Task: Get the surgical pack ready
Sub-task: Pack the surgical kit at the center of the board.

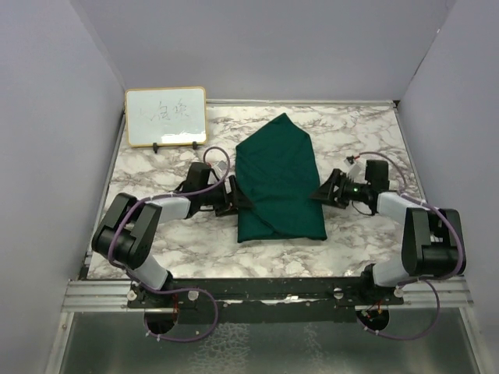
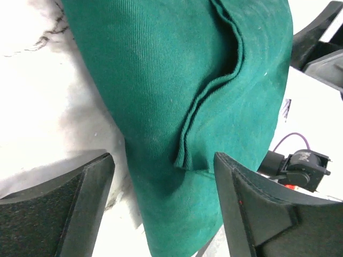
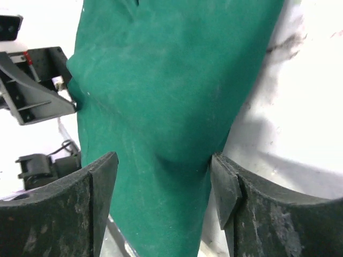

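The surgical pack (image 1: 279,183) is a dark green fabric bundle, folded, with a pointed far end, lying mid-table. The tray, instruments and gauze are hidden. My left gripper (image 1: 236,196) is open at the pack's left edge; in the left wrist view the gripper (image 2: 163,198) has the green cloth (image 2: 177,96) and a folded flap edge between its fingers. My right gripper (image 1: 321,192) is open at the pack's right edge; in the right wrist view the gripper (image 3: 163,187) straddles the cloth (image 3: 166,80), its right finger (image 3: 228,187) touching the fold.
A wood-framed whiteboard (image 1: 165,116) stands at the back left. The marble tabletop (image 1: 156,234) is walled by grey panels on three sides. A metal rail (image 1: 265,292) runs along the near edge.
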{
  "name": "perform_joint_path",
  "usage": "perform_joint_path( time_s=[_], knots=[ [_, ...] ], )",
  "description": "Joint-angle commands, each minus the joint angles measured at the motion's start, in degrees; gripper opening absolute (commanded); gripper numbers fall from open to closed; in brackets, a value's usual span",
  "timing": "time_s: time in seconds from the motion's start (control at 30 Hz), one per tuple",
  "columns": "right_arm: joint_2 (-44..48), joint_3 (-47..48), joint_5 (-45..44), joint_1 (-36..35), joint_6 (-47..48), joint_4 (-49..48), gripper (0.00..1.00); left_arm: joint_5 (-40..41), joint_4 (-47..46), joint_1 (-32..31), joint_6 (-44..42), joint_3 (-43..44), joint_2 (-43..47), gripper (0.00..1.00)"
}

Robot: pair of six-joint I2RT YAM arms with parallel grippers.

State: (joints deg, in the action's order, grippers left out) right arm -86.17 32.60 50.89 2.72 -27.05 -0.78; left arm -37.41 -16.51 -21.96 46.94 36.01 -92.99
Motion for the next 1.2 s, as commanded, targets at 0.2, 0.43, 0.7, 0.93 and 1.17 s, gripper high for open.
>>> perform_joint_path(
  time_s=[0.2, 0.43, 0.7, 0.93, 1.17],
  knots=[
    [-0.9, 16.4, -9.0, -0.2, 4.1, 8.8, 0.66, 16.1, 26.1, 3.4, -19.0, 15.3, 9.0, 0.73],
    [-18.7, 27.4, 9.2, -0.6, -6.2, -5.6, 0.37, 8.6, 14.5, 3.6, -10.5, 25.9, -2.5, 0.37],
    [-30.0, 32.5, 11.0, -0.5, -6.9, -10.4, 0.32, 1.5, -0.8, 4.2, 0.9, 33.1, -21.7, 0.30],
    [-39.5, 38.4, 10.0, -0.4, -4.2, -7.6, 0.32, 3.5, -0.5, 5.8, -3.0, 39.0, -31.4, 0.30],
    [-45.1, 42.3, 9.3, 0.4, -5.2, -7.8, 0.31, 4.9, -0.2, 6.9, -3.9, 39.5, -34.2, 0.31]
  ],
)
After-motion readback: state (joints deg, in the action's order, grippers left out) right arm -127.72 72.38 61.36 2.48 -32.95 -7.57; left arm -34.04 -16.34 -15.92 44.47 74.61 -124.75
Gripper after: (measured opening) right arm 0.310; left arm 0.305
